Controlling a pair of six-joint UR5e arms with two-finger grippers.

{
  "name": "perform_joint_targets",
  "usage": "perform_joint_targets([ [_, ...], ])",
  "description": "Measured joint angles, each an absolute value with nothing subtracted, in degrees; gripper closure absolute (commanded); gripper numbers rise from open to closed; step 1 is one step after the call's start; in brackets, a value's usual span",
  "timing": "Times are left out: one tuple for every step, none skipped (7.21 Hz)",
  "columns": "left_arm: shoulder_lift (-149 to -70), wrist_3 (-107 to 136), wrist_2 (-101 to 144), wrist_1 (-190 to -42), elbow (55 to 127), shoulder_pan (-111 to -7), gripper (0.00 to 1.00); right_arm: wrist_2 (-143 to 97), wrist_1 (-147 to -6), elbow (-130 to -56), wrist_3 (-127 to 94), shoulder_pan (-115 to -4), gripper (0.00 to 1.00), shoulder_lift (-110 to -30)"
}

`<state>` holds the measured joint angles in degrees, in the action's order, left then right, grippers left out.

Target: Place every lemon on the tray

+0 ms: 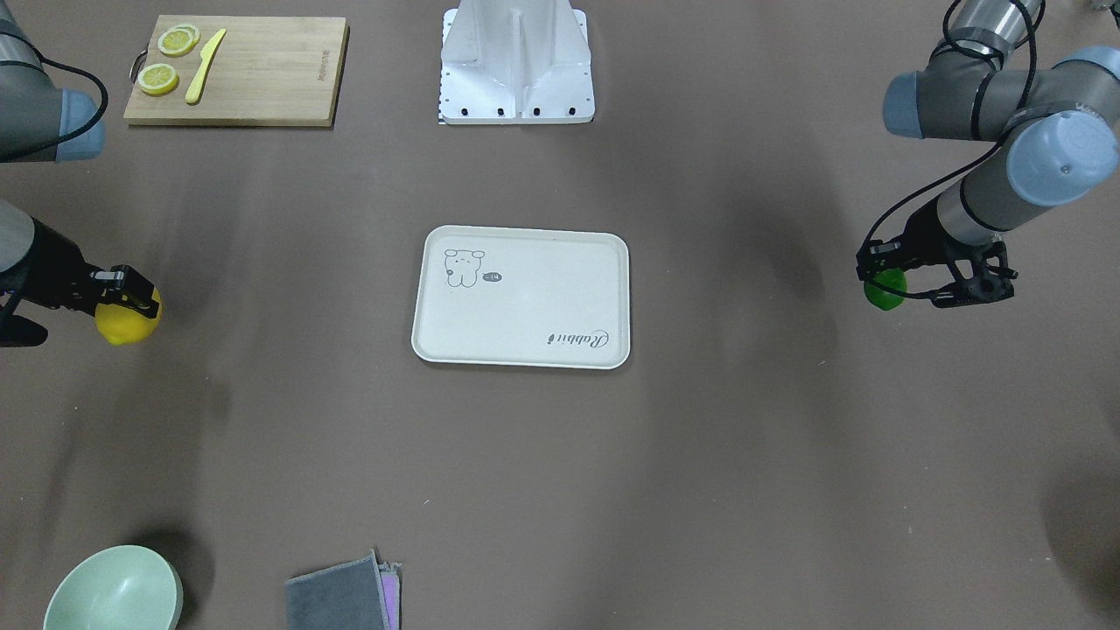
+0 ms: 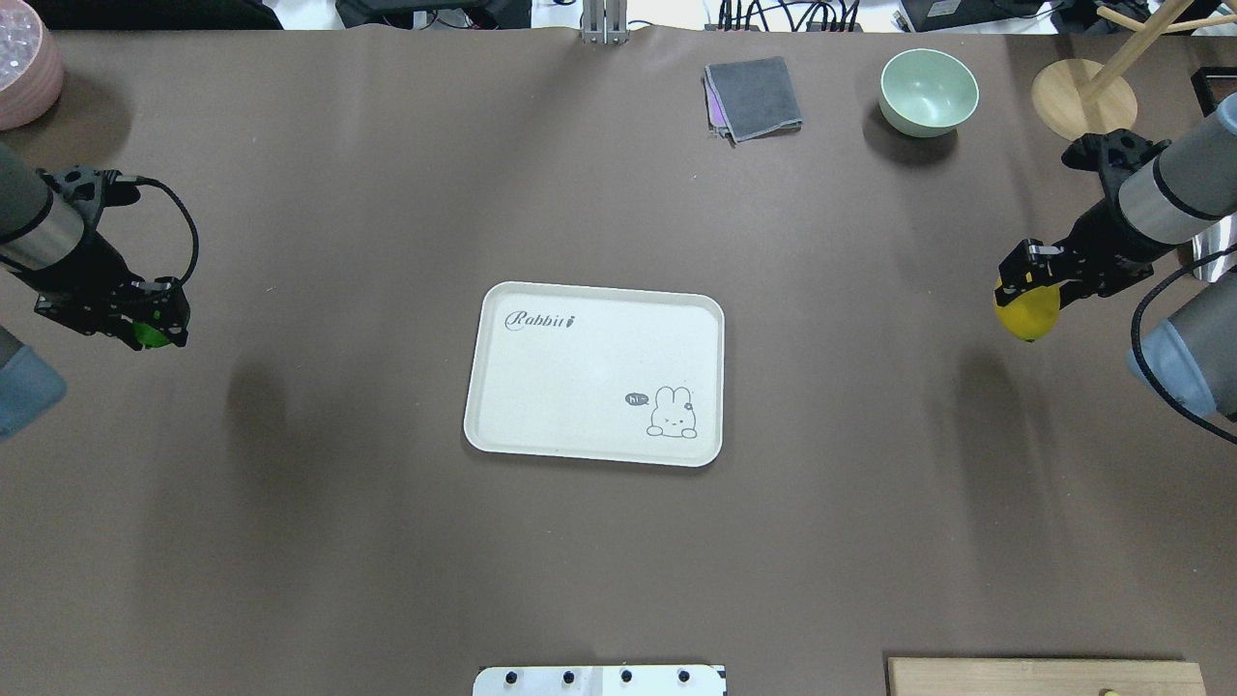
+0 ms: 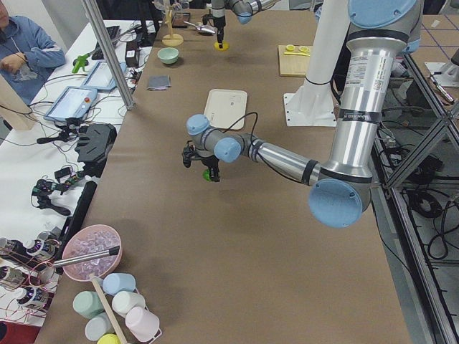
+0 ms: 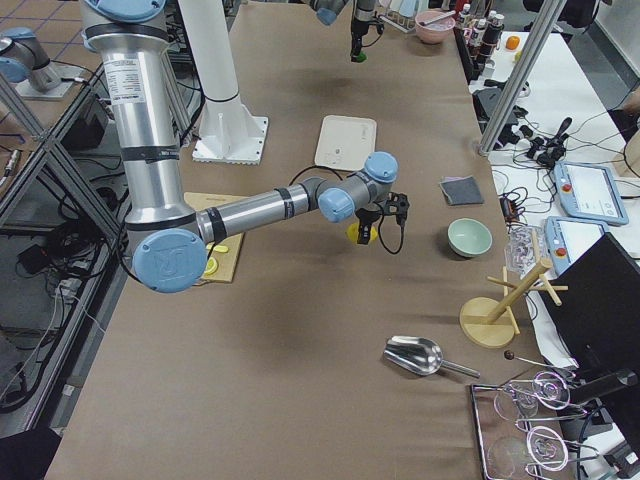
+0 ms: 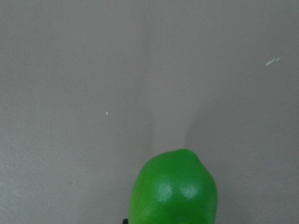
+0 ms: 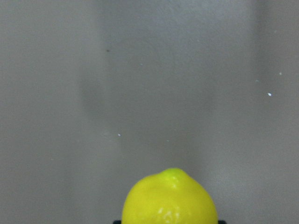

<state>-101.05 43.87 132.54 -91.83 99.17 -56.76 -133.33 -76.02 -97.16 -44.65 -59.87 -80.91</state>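
The cream-white tray (image 2: 589, 319) lies in the middle of the table, with nothing on it; it also shows in the front view (image 1: 525, 332). My left gripper (image 2: 145, 324) is shut on the green lemon (image 2: 152, 334), held above the table far left of the tray; the green lemon also shows in the front view (image 1: 885, 290) and the left wrist view (image 5: 174, 189). My right gripper (image 2: 1032, 280) is shut on the yellow lemon (image 2: 1026, 311), held above the table far right of the tray; the yellow lemon also shows in the front view (image 1: 128, 324) and the right wrist view (image 6: 169, 198).
A wooden cutting board (image 1: 262, 74) with lemon slices (image 1: 158, 79) and a yellow knife (image 1: 204, 66) lies by the robot's base on the right arm's side. A green bowl (image 2: 928, 90), a grey cloth (image 2: 754, 97) and a wooden stand (image 2: 1082, 97) sit at the far edge. A pink bowl (image 2: 24, 68) is far left.
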Motion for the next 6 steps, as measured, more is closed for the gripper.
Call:
perform_joint_targets([
  [-105.7,41.8,132.7,-84.2,100.2,-58.0,1.0,-133.4,-77.4,-97.3,-44.8,-60.1,1.0,-78.2],
  [-110.3,41.0,132.7,-77.4,100.9,-58.5,1.0,-133.3,-78.3,-97.2,-45.3,-59.3,1.0,-75.3],
  [-114.6,40.9,132.7,-72.1,101.1,-58.6,1.0,-132.7,-78.5,-96.9,-47.9,-57.5,1.0,-71.9],
  [-118.2,41.7,132.7,-68.4,101.3,-58.5,1.0,-131.0,-78.4,-95.9,-52.6,-54.5,1.0,-67.8],
  [-121.2,44.4,132.7,-65.9,101.5,-58.1,1.0,-128.7,-78.3,-94.0,-56.5,-51.1,1.0,-63.2],
  [-123.4,50.0,132.7,-65.0,102.0,-56.4,1.0,-126.8,-78.2,-91.6,-59.4,-48.1,1.0,-58.7],
])
